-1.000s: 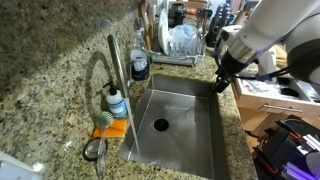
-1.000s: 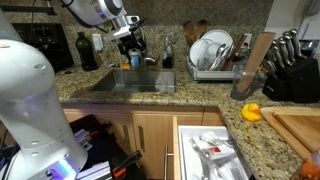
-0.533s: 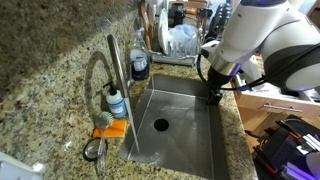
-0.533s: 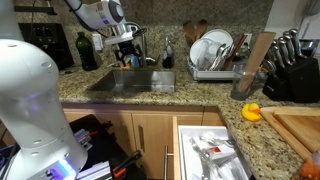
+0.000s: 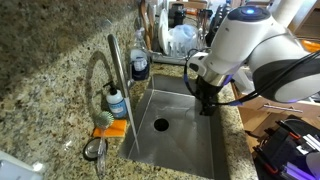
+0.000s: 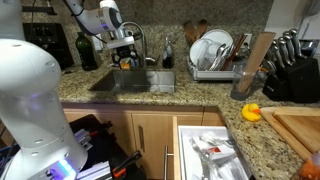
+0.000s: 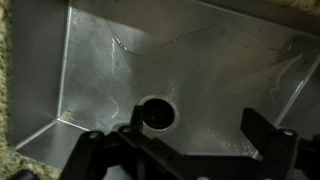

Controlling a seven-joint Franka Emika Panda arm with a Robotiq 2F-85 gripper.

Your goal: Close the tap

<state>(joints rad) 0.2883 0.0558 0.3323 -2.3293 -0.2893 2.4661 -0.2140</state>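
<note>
The tap point(image 5: 115, 70) is a slim silver faucet with a long straight tube and an arched loop, standing on the granite counter at the sink's left rim. In an exterior view, my gripper point(image 5: 207, 103) hangs over the right part of the steel sink point(image 5: 195, 135), well apart from the tap. It also shows over the sink in an exterior view point(image 6: 125, 58). In the wrist view the gripper point(image 7: 198, 130) is open and empty, with its fingers point(image 7: 262, 130) spread above the sink floor beside the drain point(image 7: 155, 113). The tap is out of the wrist view.
A small bottle of blue liquid point(image 5: 117, 103), an orange sponge point(image 5: 112, 128) and a metal strainer point(image 5: 95, 150) sit by the tap's base. A dish rack with plates point(image 5: 180, 42) stands behind the sink. A knife block point(image 6: 290, 62), yellow duck point(image 6: 251, 112) and open drawer point(image 6: 210, 150) lie farther off.
My arm has swung from beyond the sink's right edge to over the basin and lowered toward it. The tap has not moved.
</note>
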